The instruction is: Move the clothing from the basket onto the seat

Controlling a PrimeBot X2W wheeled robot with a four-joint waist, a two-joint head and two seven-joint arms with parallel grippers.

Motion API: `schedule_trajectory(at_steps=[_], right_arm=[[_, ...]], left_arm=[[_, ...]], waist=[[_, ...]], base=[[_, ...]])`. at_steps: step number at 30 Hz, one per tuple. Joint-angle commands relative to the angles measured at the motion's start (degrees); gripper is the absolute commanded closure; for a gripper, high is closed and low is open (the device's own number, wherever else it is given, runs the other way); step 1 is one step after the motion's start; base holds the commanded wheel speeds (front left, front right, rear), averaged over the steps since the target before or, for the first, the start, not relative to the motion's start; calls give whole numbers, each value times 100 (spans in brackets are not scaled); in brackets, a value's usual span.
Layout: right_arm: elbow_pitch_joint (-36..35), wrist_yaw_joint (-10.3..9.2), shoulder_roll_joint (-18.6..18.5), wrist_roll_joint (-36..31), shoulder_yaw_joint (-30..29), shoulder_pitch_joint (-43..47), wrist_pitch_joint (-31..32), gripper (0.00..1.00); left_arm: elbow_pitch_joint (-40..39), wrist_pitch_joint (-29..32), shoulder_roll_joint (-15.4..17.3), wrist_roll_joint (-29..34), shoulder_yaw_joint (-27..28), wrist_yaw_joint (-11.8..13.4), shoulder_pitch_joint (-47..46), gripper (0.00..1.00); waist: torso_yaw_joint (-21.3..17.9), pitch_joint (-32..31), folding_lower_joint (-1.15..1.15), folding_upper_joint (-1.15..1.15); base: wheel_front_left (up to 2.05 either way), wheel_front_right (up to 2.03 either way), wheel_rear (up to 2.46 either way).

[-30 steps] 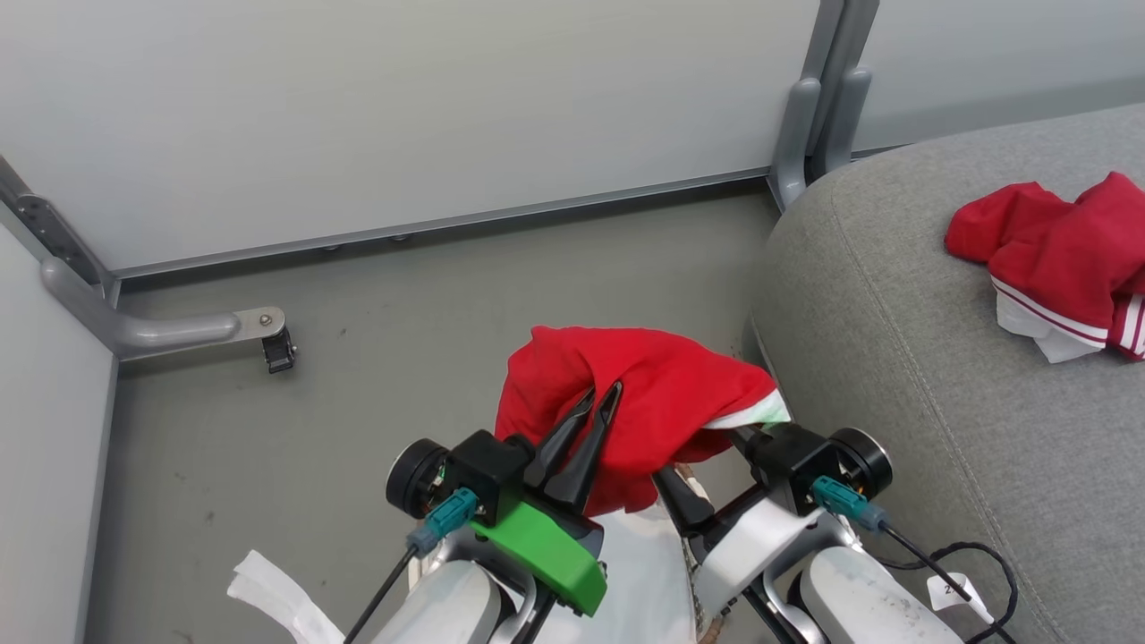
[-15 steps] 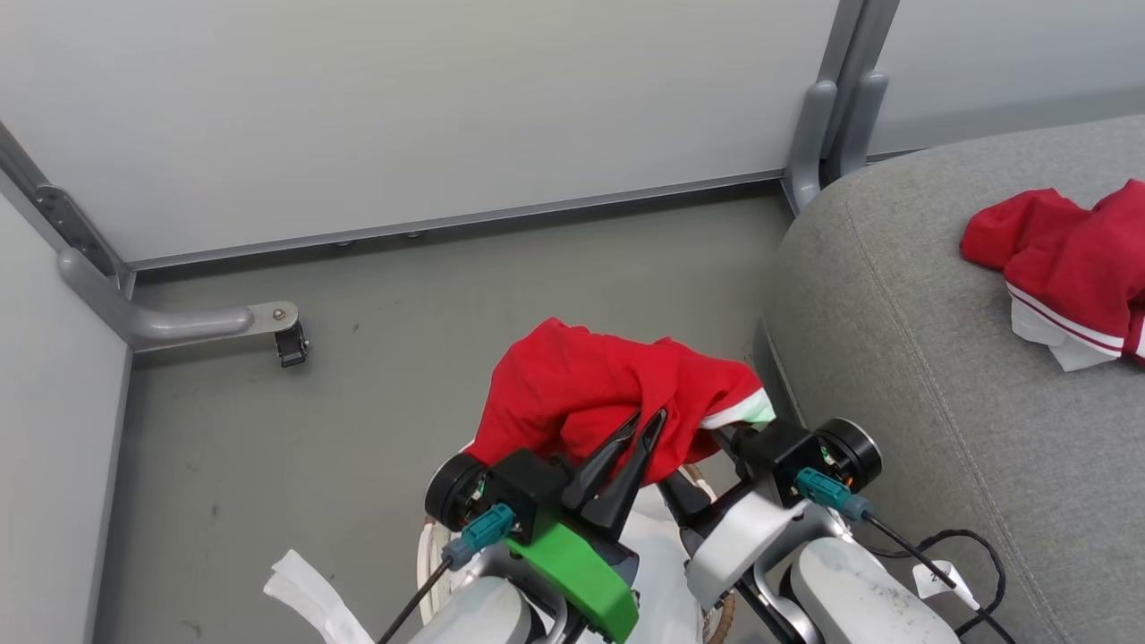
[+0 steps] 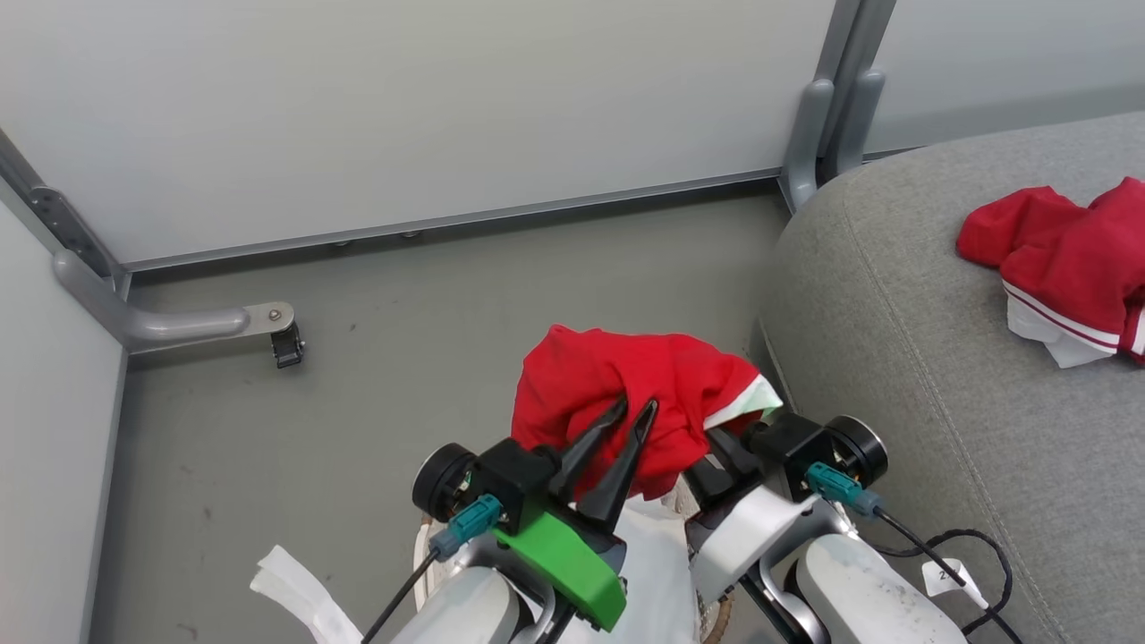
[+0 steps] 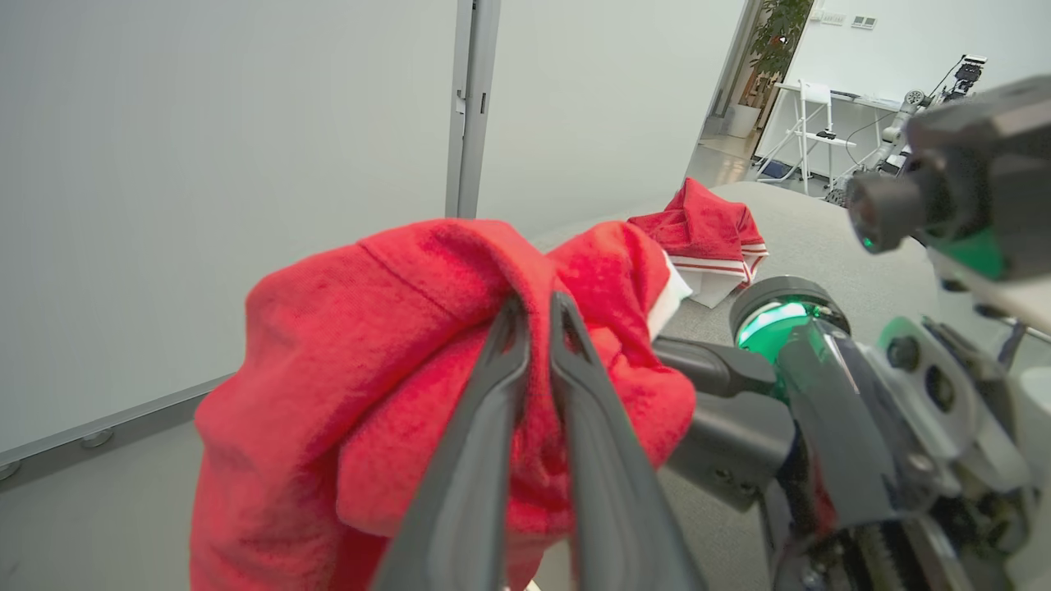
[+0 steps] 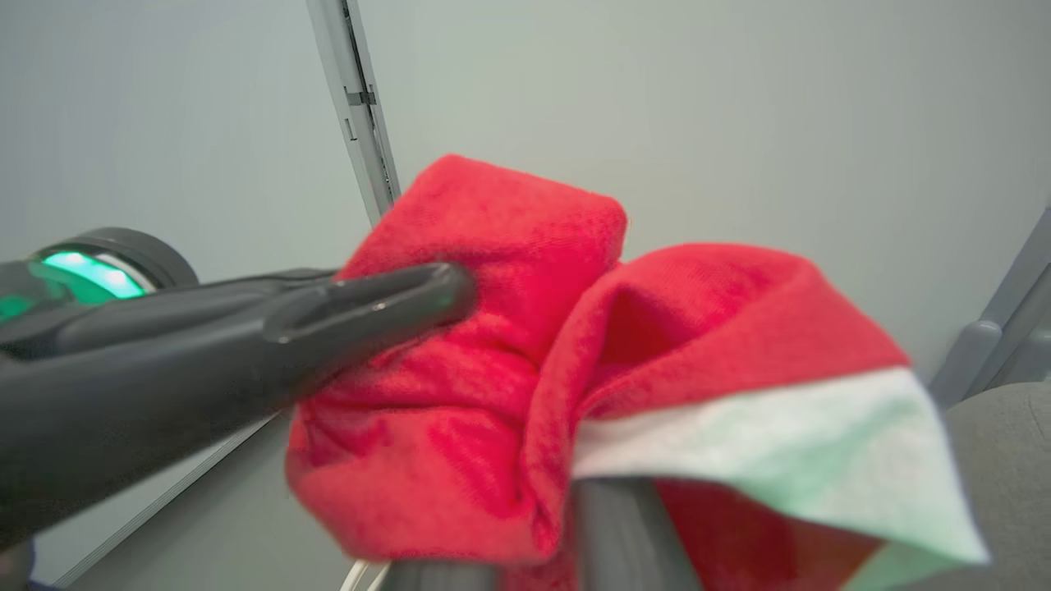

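The left gripper (image 3: 632, 413) is opening its 2 fingers around a fold of the clothing (image 3: 608, 380), letting it go. This red garment with white trim is bunched in the air above the grey floor (image 3: 402, 358), just left of the seat (image 3: 894, 358). The right gripper (image 3: 726, 452) reaches into the garment's right side, where fabric drapes over its fingers, so their state cannot be told. Part of the white basket (image 3: 657, 563) shows near, between the arms. Another red garment (image 3: 1064, 259) lies on the seat's far right.
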Motion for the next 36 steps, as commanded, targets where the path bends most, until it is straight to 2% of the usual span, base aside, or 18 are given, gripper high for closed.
schedule_trajectory(at_steps=[1,8,20,26,33,36], right_arm=[[-26,-8,-29,38,-69,105,-15,100],[-129,-8,-29,96,-224,221,-15,100],[-300,-8,-45,208,-393,323,-15,100],[-321,-8,-26,213,-517,349,-14,100],[-556,-8,-164,54,-1011,73,-14,100],[-727,-8,-361,-63,-1279,-216,-15,100]], left_arm=[[-2,6,24,63,112,8,46,0],[-1,5,23,278,407,8,129,0],[68,5,27,479,688,8,3,0],[140,5,46,520,725,8,-69,0],[223,5,48,493,610,8,-278,0],[247,5,84,505,576,8,-408,0]], waist=[[-103,2,0,0],[-675,74,0,0],[-2281,309,0,0],[-2888,424,0,0],[-3103,712,0,0],[-3127,882,0,0]], base=[[0,0,0],[0,0,0],[0,0,0],[0,0,0],[0,0,0],[0,0,0]])
